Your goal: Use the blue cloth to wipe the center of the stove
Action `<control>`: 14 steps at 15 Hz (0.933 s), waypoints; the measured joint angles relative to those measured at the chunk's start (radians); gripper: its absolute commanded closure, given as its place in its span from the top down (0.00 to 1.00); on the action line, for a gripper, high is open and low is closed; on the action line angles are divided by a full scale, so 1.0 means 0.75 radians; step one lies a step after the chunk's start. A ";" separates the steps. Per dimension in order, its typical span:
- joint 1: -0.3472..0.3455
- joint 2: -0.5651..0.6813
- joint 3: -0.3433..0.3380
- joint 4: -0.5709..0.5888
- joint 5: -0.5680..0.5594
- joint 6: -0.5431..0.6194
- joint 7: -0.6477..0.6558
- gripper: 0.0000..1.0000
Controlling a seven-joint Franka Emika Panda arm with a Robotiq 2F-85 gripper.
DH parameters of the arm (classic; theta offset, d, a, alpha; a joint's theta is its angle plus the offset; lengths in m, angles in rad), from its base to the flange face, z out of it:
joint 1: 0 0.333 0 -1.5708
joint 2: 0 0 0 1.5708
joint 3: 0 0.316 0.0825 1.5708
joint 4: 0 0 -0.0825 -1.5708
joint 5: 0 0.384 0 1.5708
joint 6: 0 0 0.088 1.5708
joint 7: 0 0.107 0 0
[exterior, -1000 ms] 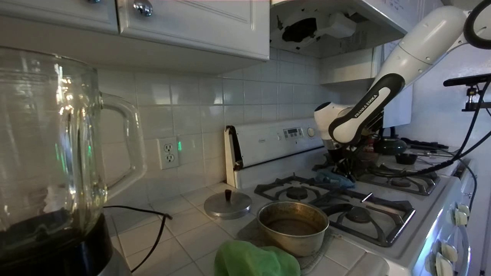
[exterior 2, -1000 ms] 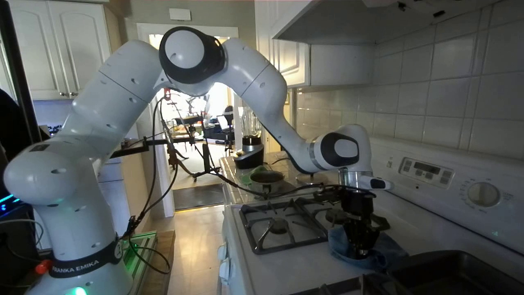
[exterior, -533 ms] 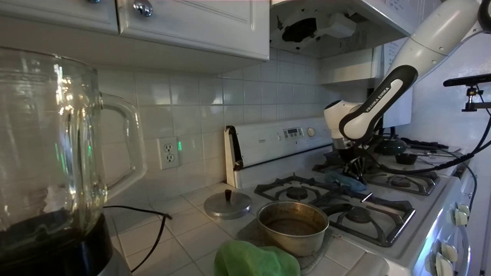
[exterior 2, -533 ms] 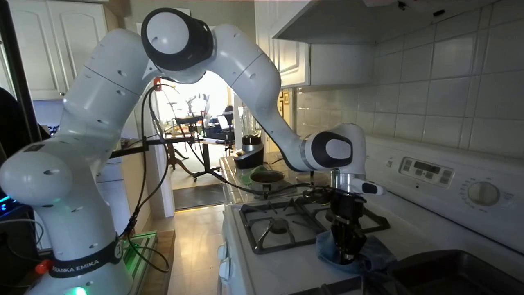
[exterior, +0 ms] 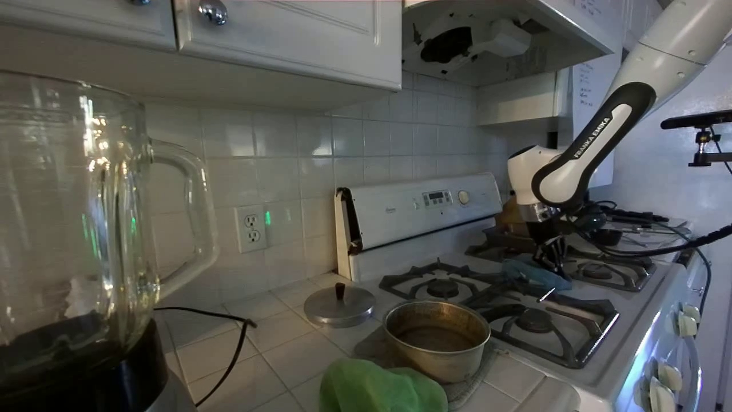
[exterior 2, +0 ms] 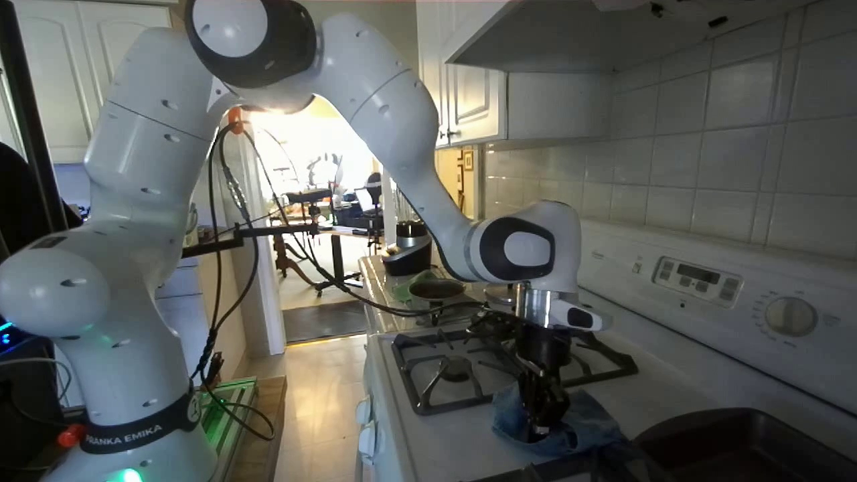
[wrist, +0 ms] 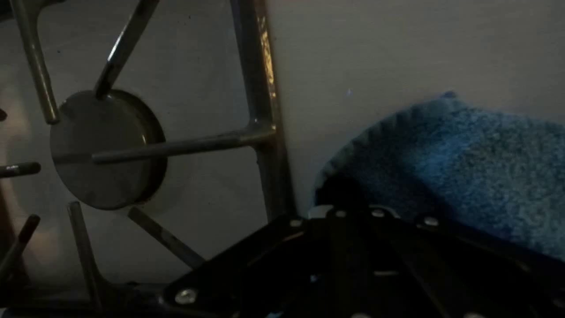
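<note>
The blue cloth (exterior 2: 589,422) lies bunched on the white stove top (exterior 2: 462,435), in the middle strip between the burner grates. It also shows in an exterior view (exterior: 529,274) and at the right of the wrist view (wrist: 494,163). My gripper (exterior 2: 539,428) points down onto the cloth, with cloth on both sides of its fingertips. In the wrist view my gripper (wrist: 348,210) has its fingers close together at the cloth's edge, shut on it. The pinched part is dark and hidden by the fingers.
A burner grate (wrist: 265,132) stands just left of the cloth in the wrist view. A dark pan (exterior 2: 750,442) sits at the near right. A metal pot (exterior: 437,343), lid (exterior: 339,309), green cloth (exterior: 380,389) and blender (exterior: 74,229) stand on the counter. The control panel (exterior 2: 696,281) rises behind.
My gripper and the blue cloth have slid together across the stove's middle strip, away from the control panel toward the stove's front. The grates and pots have not moved.
</note>
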 measured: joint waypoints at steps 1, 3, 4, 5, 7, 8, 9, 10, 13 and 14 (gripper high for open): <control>-0.005 -0.019 0.001 -0.031 0.000 0.007 0.000 0.00; -0.013 -0.058 0.002 -0.092 0.000 0.026 0.000 0.00; -0.018 -0.076 0.005 -0.120 0.001 0.037 0.000 0.00; -0.023 -0.093 0.009 -0.146 0.001 0.045 0.000 0.00; -0.028 -0.124 0.013 -0.194 0.000 0.059 0.000 0.00; -0.028 -0.138 0.013 -0.216 0.000 0.066 0.000 0.00; -0.028 -0.151 0.014 -0.236 0.000 0.071 0.000 0.00; -0.028 -0.165 0.014 -0.258 0.001 0.079 0.000 0.00; -0.028 -0.208 0.014 -0.322 0.000 0.091 0.001 0.00; -0.028 -0.221 0.014 -0.343 0.000 0.091 0.001 0.00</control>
